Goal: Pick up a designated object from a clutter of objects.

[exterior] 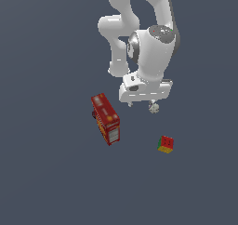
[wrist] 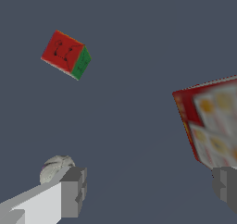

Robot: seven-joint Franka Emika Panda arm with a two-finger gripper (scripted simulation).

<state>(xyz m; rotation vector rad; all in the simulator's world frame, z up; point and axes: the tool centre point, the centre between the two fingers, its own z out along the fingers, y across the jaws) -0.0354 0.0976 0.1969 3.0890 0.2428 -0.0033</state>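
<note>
The designated object, a tiny whitish-grey ball (exterior: 154,107), lies on the dark floor just under the arm's white hand (exterior: 145,90). In the wrist view the ball (wrist: 54,167) sits against the outer side of one finger (wrist: 73,190), partly hidden by it and outside the gap. My gripper (wrist: 149,185) is open with nothing between its fingers. The rest of the clutter is a long red bus-like box (exterior: 106,118) towards the exterior view's left and a small red-green-yellow cube (exterior: 166,144) nearer the front right. The box's end (wrist: 210,123) stands close to the other finger (wrist: 226,183).
The floor (exterior: 46,173) is plain dark grey. The cube (wrist: 66,54) lies well away from the fingers in the wrist view. The arm's white links (exterior: 139,29) rise behind the hand.
</note>
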